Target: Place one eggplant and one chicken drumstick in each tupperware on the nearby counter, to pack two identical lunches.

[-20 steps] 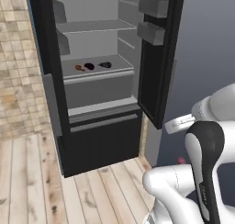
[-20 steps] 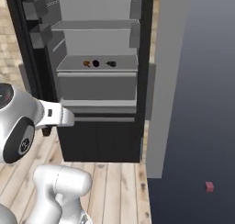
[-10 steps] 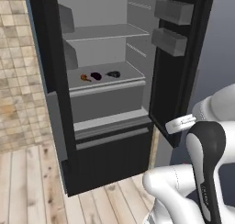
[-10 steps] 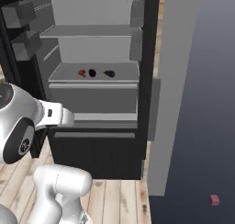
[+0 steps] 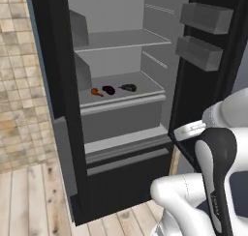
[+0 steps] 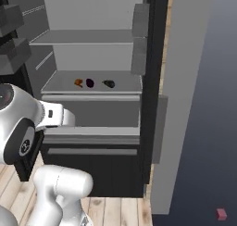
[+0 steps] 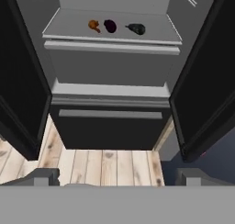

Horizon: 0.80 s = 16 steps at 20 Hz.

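Pale wood planks cover the floor [image 7: 110, 161] before an open black fridge [image 5: 58, 109] with smooth grey inside. On its middle shelf [image 7: 151, 34], near the front edge, lie three small things in a row: an orange drumstick [image 7: 94, 25], a round dark purple eggplant [image 7: 110, 25] and a longer dark eggplant [image 7: 136, 29]. The hand [image 7: 117, 177] is released, fingers wide apart, holding nothing. A beige tiled wall [image 5: 19, 85] shows in the left base view, a small red cube [image 6: 221, 214] in the right one.
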Available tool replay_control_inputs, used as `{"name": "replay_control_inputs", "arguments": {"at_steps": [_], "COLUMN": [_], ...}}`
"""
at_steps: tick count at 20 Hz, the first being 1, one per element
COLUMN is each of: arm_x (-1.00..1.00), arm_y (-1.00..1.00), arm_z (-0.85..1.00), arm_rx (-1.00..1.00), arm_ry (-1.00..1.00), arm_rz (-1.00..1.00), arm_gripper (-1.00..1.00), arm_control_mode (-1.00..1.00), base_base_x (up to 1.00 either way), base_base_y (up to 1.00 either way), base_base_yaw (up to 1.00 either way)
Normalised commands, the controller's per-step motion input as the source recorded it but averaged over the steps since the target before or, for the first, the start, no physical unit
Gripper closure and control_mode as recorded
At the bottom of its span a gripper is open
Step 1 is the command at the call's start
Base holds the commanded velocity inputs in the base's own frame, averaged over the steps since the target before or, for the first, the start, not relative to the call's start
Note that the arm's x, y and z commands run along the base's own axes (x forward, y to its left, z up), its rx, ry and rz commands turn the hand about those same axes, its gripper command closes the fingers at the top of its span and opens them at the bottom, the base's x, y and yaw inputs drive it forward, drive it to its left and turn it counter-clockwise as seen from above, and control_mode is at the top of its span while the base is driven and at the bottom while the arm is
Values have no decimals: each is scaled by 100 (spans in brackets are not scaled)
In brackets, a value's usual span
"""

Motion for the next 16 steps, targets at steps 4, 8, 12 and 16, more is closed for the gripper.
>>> {"name": "replay_control_inputs", "arguments": {"at_steps": [4,8,12,16], "arm_x": [0,0,0,0], "arm_y": [0,0,0,0], "arm_z": [0,0,0,0], "arm_rx": [0,0,0,0], "arm_ry": [0,0,0,0], "arm_rz": [0,0,0,0], "arm_gripper": [-100,-100,-100,-100], "arm_control_mode": [100,100,100,100], "base_base_x": [38,39,50,56], "base_base_y": [-9,-14,-8,-18], "base_base_yaw": [3,7,13,16]}}
